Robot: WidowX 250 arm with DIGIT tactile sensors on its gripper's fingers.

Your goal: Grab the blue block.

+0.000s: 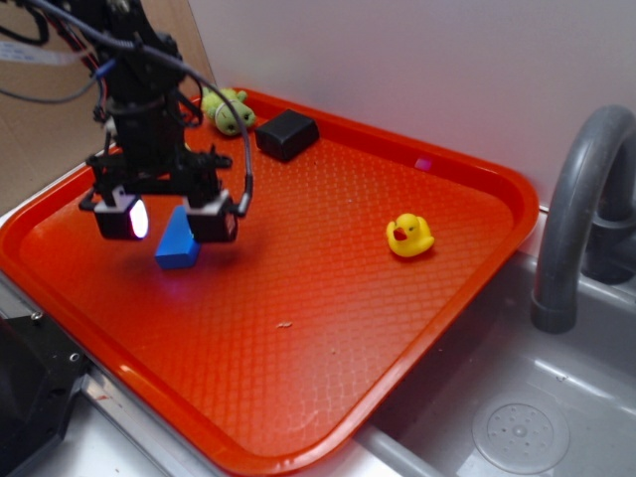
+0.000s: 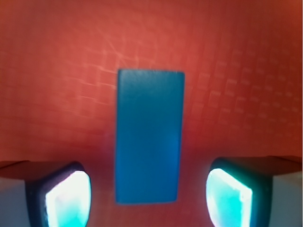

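Progress stands at the approach stage: we find the gripper (image 1: pixel 167 221) positioned over the blue block (image 1: pixel 179 241), with its fingers spread wide and holding nothing. In the wrist view the blue block (image 2: pixel 149 137) lies flat on the red tray (image 2: pixel 246 71), lengthwise between the two pads (image 2: pixel 68 198), with clear tray surface showing on either side of it, so no contact is made. We judge alignment as done; lowering, closing on the block and lifting remain.

The block sits on the left part of the red tray (image 1: pixel 328 298), well apart from the black block (image 1: pixel 287 134), the yellow duck (image 1: pixel 408 237) and the green toy (image 1: pixel 229 111) at the far edge.

Limits of inspection: the wrist view is blurred, the pads glare white-cyan and are cut off at the lower edge, and the exterior view has the block partly masked by the gripper; we cannot tell how high the fingertips stand above the tray
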